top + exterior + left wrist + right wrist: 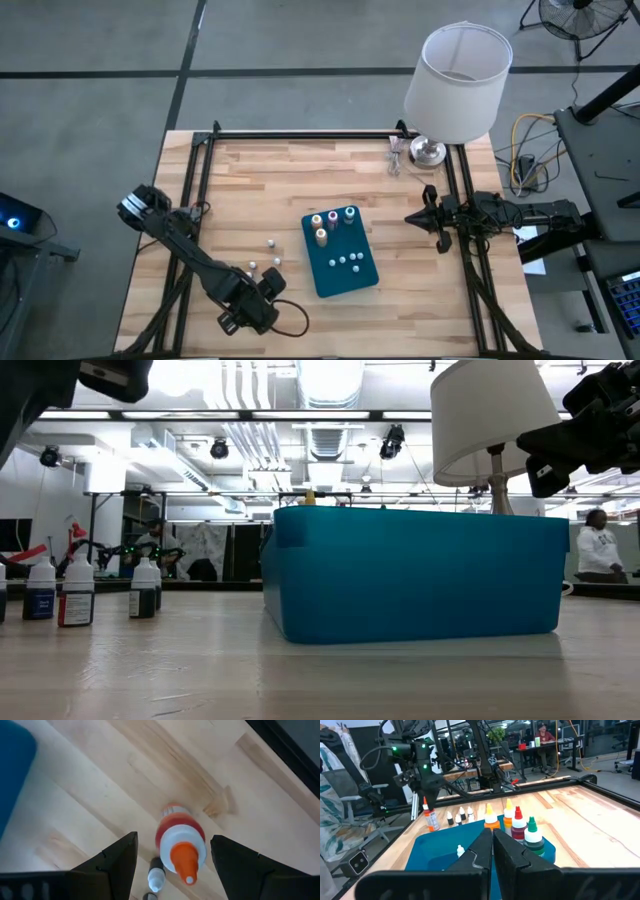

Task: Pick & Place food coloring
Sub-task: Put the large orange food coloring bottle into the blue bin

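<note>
Alignment comes first: left end effector (172, 865) hangs partly open over the orange-capped food coloring (179, 845) upright on the desk (150, 780); lower squarely, close below the cap; right end effector (492, 845) waits closed, empty.

No text, brand or number can be read on the bottles (77, 593) or elsewhere.

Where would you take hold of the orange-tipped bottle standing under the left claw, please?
Probably across its red-labelled body, below the cap. The orange-tipped bottle stands upright between the open left claw, so come straight down; the tapered tip would likely slip.
</note>
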Tool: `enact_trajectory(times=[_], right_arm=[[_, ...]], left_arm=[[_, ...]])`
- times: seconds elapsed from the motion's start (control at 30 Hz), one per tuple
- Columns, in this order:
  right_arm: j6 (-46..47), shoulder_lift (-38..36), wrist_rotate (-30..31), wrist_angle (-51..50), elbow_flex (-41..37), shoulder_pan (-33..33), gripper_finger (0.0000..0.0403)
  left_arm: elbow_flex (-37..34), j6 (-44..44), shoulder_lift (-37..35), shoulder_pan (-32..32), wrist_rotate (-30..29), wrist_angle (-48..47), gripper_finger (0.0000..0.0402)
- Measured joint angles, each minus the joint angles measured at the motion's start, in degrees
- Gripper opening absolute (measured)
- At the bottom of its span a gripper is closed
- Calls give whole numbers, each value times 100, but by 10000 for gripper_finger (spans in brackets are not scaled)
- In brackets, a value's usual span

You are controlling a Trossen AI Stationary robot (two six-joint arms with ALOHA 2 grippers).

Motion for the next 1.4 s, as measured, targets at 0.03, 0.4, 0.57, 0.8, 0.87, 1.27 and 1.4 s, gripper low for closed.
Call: enact_trajectory(times=[0.03, 0.4, 0.57, 0.8, 0.87, 1.27, 1.4], right_arm=[[0, 0, 0, -1, 0, -2, 9], [0, 0, 0, -1, 0, 0, 9], [1, 0, -1, 0, 0, -1, 8], [0, 0, 0, 0, 0, 0, 9], [0, 0, -2, 0, 0, 0, 9], [0, 0, -2, 0, 0, -1, 9], [0, 0, -2, -1, 0, -2, 9]], left_arm=[[0, -10, 22, 1, 0, 2, 222], [0, -33, 204, 13, 0, -6, 222], [0, -63, 295, 15, 2, -107, 222], [-2, -110, 315, 24, 2, -102, 222], [0, -112, 315, 39, 2, -96, 220], [-212, -136, 315, 61, 45, 67, 196], [-264, -228, 315, 61, 127, 127, 179]])
